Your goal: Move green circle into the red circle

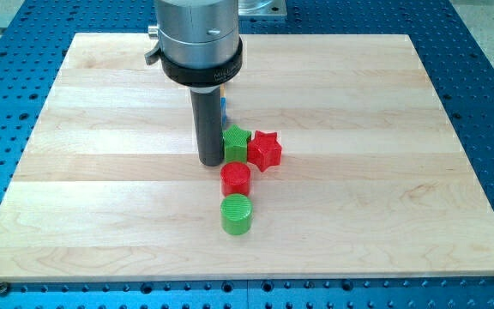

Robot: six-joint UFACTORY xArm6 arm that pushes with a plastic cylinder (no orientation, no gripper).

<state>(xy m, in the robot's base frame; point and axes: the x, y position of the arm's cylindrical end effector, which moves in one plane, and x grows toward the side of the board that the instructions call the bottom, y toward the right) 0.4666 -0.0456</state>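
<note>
The green circle (237, 214) is a short cylinder near the view's bottom centre of the wooden board (101, 172). The red circle (236, 178) sits just above it, touching or nearly touching it. Above the red circle, a green star-shaped block (236, 142) and a red star-shaped block (264, 150) sit side by side. My tip (210, 162) rests on the board just left of the green star and up-left of the red circle. It is well above the green circle, not touching it.
A small blue block (224, 106) peeks out behind the rod at the view's right side of it, mostly hidden. The board lies on a blue perforated table (487, 86). The arm's grey housing (197, 34) hangs over the board's top centre.
</note>
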